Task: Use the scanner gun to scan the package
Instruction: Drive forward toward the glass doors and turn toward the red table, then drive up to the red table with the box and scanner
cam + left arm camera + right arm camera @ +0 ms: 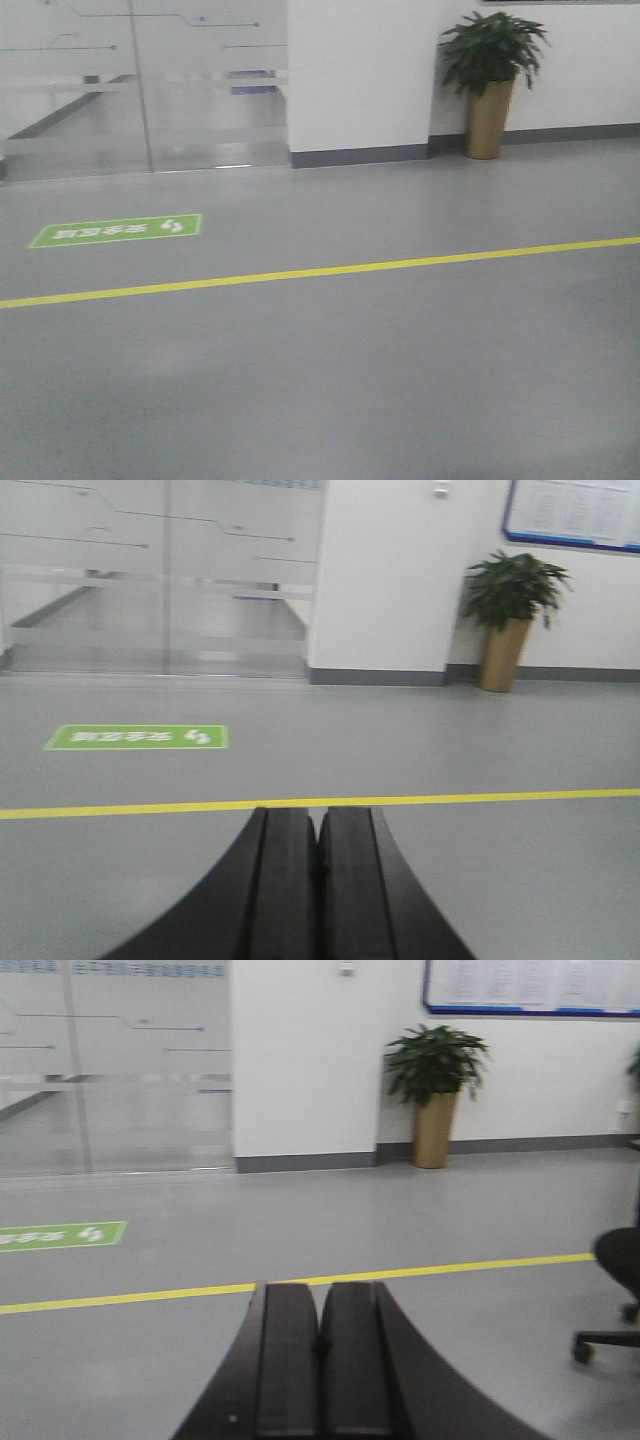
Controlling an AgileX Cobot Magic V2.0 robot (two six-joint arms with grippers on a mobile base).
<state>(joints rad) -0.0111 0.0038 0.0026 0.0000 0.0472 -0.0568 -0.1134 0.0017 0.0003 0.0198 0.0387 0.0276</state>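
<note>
Neither the package nor the scanner gun shows in any view. My left gripper (318, 820) is shut, its two black fingers pressed together with nothing between them, pointing out over grey floor. My right gripper (320, 1295) is shut the same way and empty, also aimed across the floor. Neither gripper appears in the front view.
A yellow floor line (320, 271) crosses the grey floor. A green floor sign (117, 230) lies at the left. Glass partitions (140, 80) stand behind it, beside a white wall with a potted plant (490, 80). A black office chair (615, 1290) shows at the right edge of the right wrist view.
</note>
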